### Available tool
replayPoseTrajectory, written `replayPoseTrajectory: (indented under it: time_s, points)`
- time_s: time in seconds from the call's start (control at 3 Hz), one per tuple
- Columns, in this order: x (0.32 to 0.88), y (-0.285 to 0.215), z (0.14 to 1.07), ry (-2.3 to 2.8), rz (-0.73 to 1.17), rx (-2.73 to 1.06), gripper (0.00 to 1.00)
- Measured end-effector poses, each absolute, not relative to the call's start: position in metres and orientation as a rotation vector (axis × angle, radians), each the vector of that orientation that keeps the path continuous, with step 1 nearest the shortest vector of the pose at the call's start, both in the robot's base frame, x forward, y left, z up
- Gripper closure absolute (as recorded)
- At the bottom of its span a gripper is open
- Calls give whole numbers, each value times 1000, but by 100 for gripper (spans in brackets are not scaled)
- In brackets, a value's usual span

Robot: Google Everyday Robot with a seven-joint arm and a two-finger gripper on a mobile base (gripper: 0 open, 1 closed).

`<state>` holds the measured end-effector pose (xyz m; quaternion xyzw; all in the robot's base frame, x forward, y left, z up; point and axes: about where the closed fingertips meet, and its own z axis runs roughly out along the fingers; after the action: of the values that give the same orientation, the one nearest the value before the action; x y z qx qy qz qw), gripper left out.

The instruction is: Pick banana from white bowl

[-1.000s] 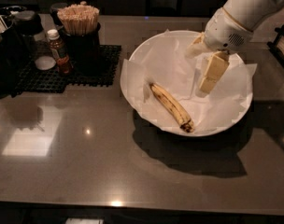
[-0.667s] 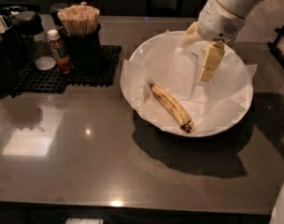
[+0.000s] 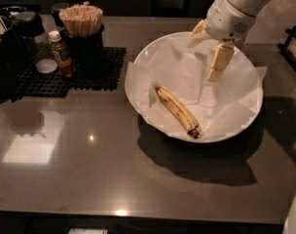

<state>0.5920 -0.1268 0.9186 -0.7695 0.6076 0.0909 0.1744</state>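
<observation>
**Gripper over far side of bowl, banana not yet grasped**

Dark glossy countertop (image 3: 89,169), dim room, lamp glare on the surface. The gripper (image 3: 206,52) hangs above the far-right part of the white bowl (image 3: 149,51). It is spread open with nothing between the jaws. One pale finger (image 3: 219,62) points down at the crinkled paper liner (image 3: 226,111) without touching it, as far as I can tell.

The banana (image 3: 177,111) lies flat on the paper, inside the bowl. From the gripper it is toward the camera and off to the view's left. It is well apart from the gripper and runs diagonally. Its dark end is at the near rim.

Well off to the gripper's view-left, outside the bowl, is a black mesh mat (image 3: 41,84). It holds a cup of wooden sticks (image 3: 82,21) and a small sauce bottle (image 3: 60,55). Neither is in the way.

Risks from here, my read:
- Jaws not squared across the banana's long axis. Closing would roll or skid it on the paper.
- Coming down too deep would pinch the loose paper with the fruit and lift the liner too.
- The fruit looks overripe and soft, so a hard close could crush it or split the skin.
- A descent too near the front rim could make a finger clip the edge and tip or shove the bowl on the slick counter.
- A grasp at the thin dark tip instead of mid-body could let the banana pivot and drop.
</observation>
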Motion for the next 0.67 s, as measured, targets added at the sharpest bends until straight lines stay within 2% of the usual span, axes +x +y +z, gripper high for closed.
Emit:
replayPoseTrajectory:
  time_s: [0.33, 0.67]
  points:
    - [589, -127, 931, 1739, 250, -2132, 28]
    - [581, -121, 934, 1731, 329, -2093, 28]
